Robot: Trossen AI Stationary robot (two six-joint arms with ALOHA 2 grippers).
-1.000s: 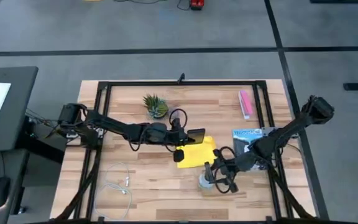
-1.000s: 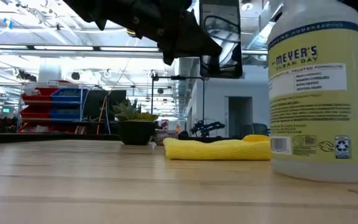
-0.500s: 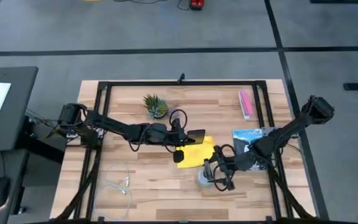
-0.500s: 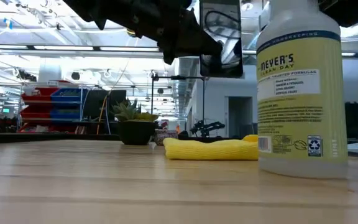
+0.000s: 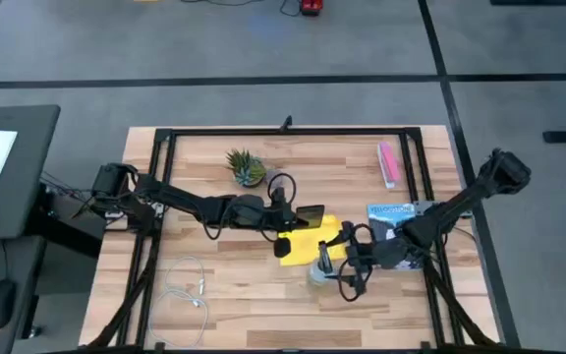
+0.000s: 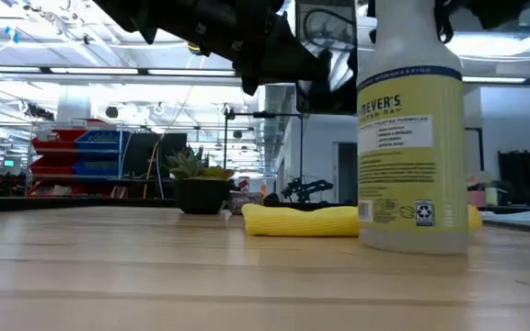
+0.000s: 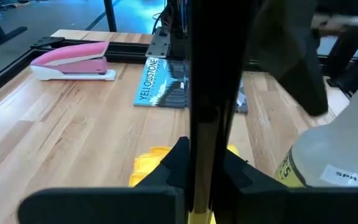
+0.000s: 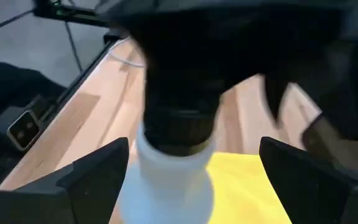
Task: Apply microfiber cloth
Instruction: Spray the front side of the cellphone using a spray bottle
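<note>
The left end effector (image 5: 298, 215) is clamped on a black phone (image 5: 309, 214), holding it edge-up in the air just above the yellow cloth (image 5: 310, 243), presumably so its glass can be wiped. In the left wrist view the phone (image 7: 211, 99) runs as a thin dark slab between the fingers.

The right end effector (image 5: 330, 267) is at the head of the spray bottle (image 5: 319, 272), its fingers standing either side of the dark nozzle in its own wrist view; whether they actually pinch it I cannot tell. The bottle (image 6: 412, 138) stands upright on the surface (image 5: 234, 295), just beside the cloth, likely being moved in towards the phone.

The cloth (image 6: 300, 220) lies bunched and soft, a low plush roll on the pale wood planks, still untouched by either arm. The bottle is rigid, pale yellow plastic with a printed label. Farther off sit a small potted plant (image 5: 246, 167), a blue booklet (image 5: 391, 216), a pink stapler (image 5: 388, 164) and a white cable (image 5: 187, 289).
</note>
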